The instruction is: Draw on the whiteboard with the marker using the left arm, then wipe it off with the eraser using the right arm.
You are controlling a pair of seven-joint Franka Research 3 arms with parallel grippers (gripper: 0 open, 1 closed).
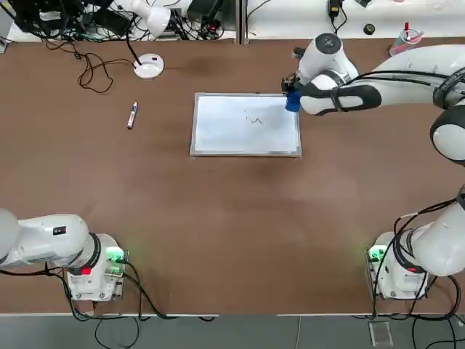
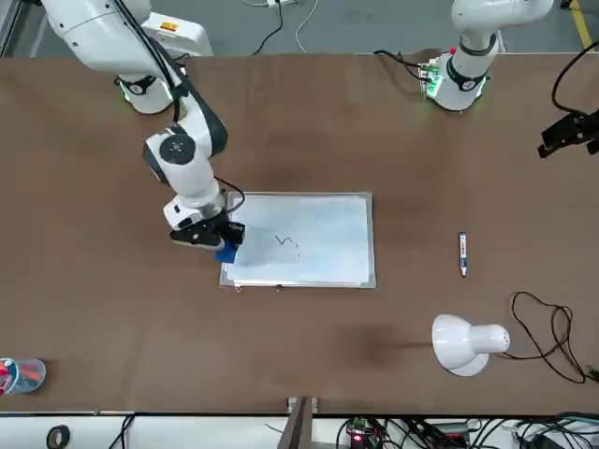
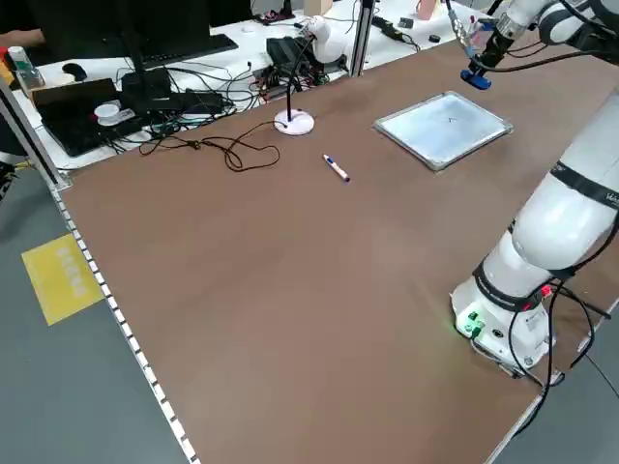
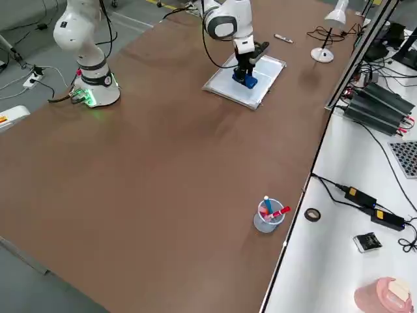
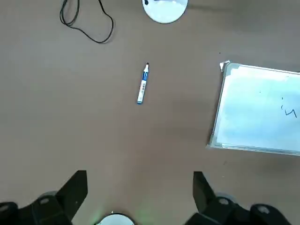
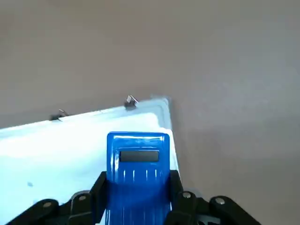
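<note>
- Top view: slim white marker pen w/ dark blue end (image 1: 132,115) lies loose on brown tabletop (image 1: 240,240), left of flat white board w/ silver-grey frame (image 1: 218,127); small black zigzag (image 1: 254,120) drawn on it. R gripper (image 1: 292,91) at board's far right corner w/ blue block eraser (image 1: 293,100). Risk: R arm sweeps in too low, eraser catches the frame, board slides.
- Front view: eraser overlaps board corner, zigzag well apart from it. If I wipe only near the corner, strokes + stray dots get missed.
- L side view: marker well apart from board; nothing seen to pin the board down. Sideways drag could turn it, my aim then off.
- R side view: eraser over board near its edge; can't tell if it touches. Too high = no wipe; too hard = block tilts in grip.
- L wrist view: L gripper (image 5: 140,194) wide, nothing held, above table short of marker + board. Risk: if L arm heads in while R wipes, arms could clash over board.
- R wrist view: R gripper closed on eraser, a finger each side. Small clips (image 6: 131,102) at board edge; block could snag one and twist, I'd guess.
</note>
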